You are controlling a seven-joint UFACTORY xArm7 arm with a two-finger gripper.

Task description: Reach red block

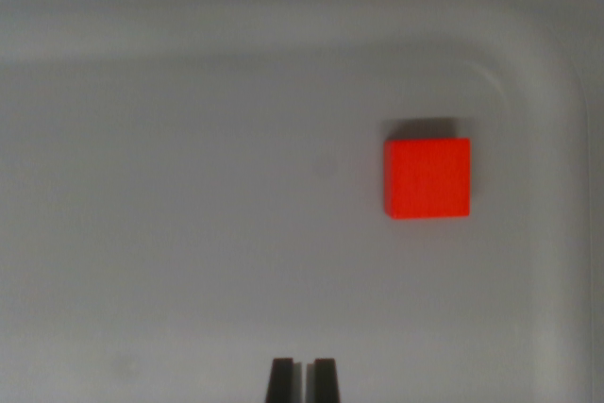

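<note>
Block [427, 178] lies flat on the floor of a shallow tray [189, 233], toward the wrist view's right and above centre, near the tray's rounded upper-right corner but clear of both walls. Gripper [302, 379] enters at the bottom edge, centre, its two fingertips close together with a thin gap. Block sits well apart from the fingertips, up and to the wrist view's right of them.
</note>
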